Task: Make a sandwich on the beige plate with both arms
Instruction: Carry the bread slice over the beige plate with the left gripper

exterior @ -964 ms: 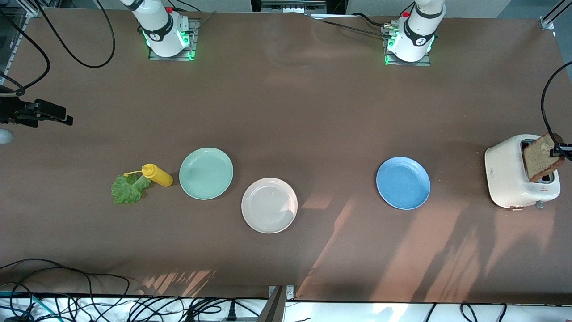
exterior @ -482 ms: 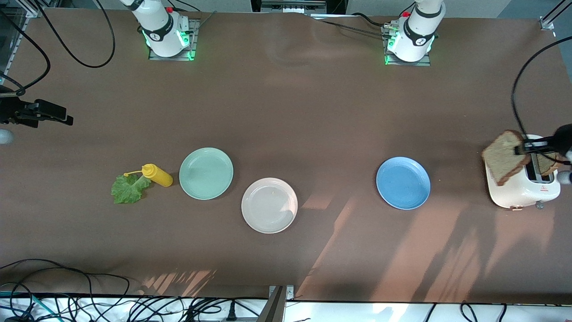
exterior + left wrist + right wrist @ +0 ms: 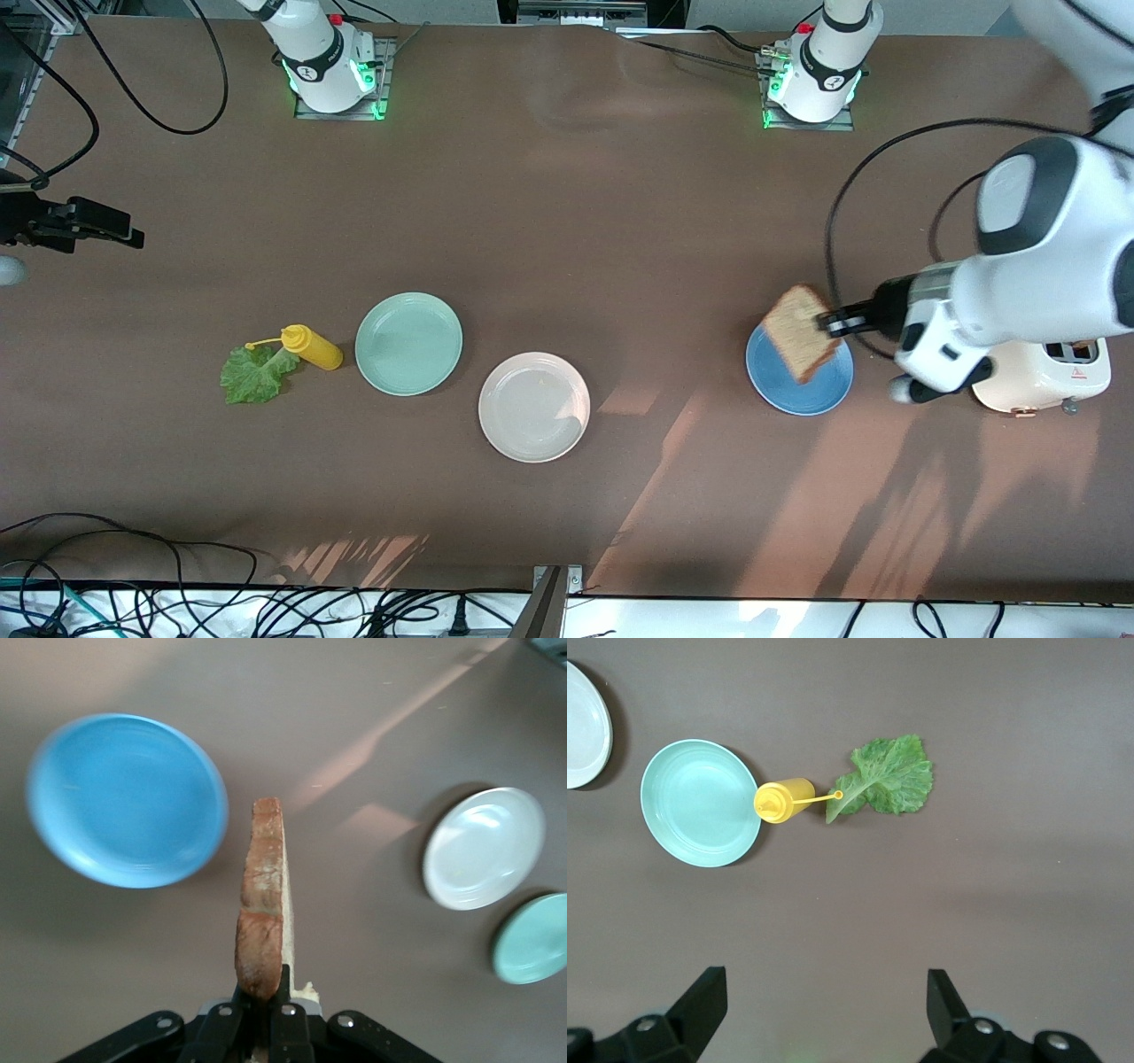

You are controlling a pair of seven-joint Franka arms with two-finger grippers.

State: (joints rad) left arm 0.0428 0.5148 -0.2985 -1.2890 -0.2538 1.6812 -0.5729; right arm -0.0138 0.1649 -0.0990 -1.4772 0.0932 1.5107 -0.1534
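Bread (image 3: 800, 332), clamped edge-up in the left gripper (image 3: 831, 321) fingers over the blue plate (image 3: 824, 394), lies toward the left arm's end of the worktop (image 3: 620, 221) from the beige plate (image 3: 534, 407); the right gripper (image 3: 824, 1010) waits, fingers spread.

No readable text anywhere. Toaster (image 3: 1054, 377) has a small red triangle mark on top and a tiny logo on its side, both too small to read. Each arm base (image 3: 819, 80) carries a small black emblem, not legible. Plates and bottle are unmarked.
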